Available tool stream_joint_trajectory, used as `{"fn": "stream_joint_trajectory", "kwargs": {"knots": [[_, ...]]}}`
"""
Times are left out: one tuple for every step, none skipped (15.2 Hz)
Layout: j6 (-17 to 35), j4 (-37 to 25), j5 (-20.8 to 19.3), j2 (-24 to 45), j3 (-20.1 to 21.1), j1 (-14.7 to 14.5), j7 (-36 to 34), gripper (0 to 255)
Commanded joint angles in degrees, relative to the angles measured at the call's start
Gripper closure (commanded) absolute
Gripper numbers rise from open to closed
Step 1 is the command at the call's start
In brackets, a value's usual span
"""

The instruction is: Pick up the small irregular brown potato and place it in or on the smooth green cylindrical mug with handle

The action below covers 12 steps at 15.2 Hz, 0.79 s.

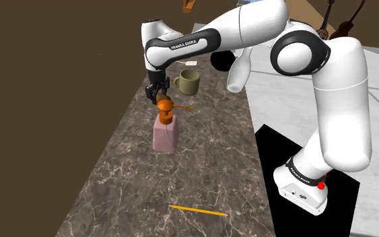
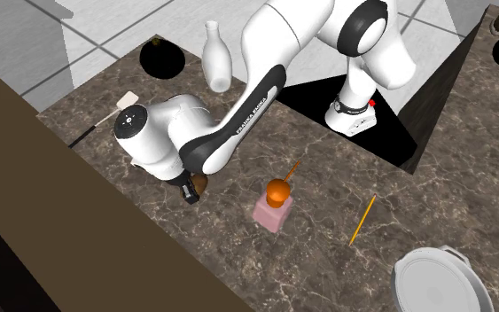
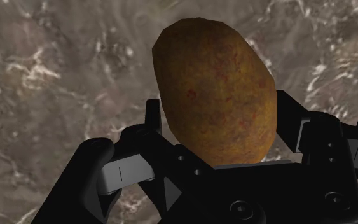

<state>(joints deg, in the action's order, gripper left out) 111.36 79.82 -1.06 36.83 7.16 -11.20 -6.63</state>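
Brown, mottled and egg-shaped, one potato (image 3: 215, 95) sits clasped between the black fingers of the gripper (image 3: 219, 118), over the marbled counter (image 1: 134, 188). In the shoulder view the gripper hangs just left of one olive-green mug (image 1: 189, 82), with one pink pump bottle, one yellow pencil (image 1: 198, 211) and one white bottle (image 1: 238, 71); the second exterior view adds one round white dish (image 2: 438, 282)

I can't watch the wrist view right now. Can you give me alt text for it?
A brown, mottled potato is clasped between the two black fingers of the gripper, seen close up. Behind it lies a dark marbled countertop with pale veins.
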Motion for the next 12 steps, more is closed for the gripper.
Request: {"fn": "stream_joint_trajectory", "kwargs": {"knots": [[0.01, 0.01, 0.00, 0.00, 0.00, 0.00, 0.00, 255], [-0.59, -0.31, 0.03, -0.29, 0.02, 0.01, -0.01, 255], [-1.20, -0.64, 0.05, -0.57, 0.04, 0.01, -0.02, 255], [-1.81, -0.99, 0.07, -0.83, 0.06, 0.02, -0.03, 255], [-2.43, -1.37, 0.10, -1.08, 0.08, 0.02, -0.04, 255], [-3.06, -1.76, 0.12, -1.32, 0.09, 0.02, -0.05, 255], [-3.71, -2.20, 0.14, -1.53, 0.11, 0.02, -0.07, 255], [-4.36, -2.63, 0.16, -1.74, 0.12, 0.01, -0.08, 255], [-5.01, -3.08, 0.18, -1.95, 0.14, 0.01, -0.09, 255], [-5.67, -3.55, 0.19, -2.14, 0.15, 0.01, -0.11, 255], [-6.33, -4.04, 0.21, -2.31, 0.17, 0.00, -0.12, 255], [-7.00, -4.55, 0.23, -2.48, 0.18, 0.00, -0.14, 255]]}}
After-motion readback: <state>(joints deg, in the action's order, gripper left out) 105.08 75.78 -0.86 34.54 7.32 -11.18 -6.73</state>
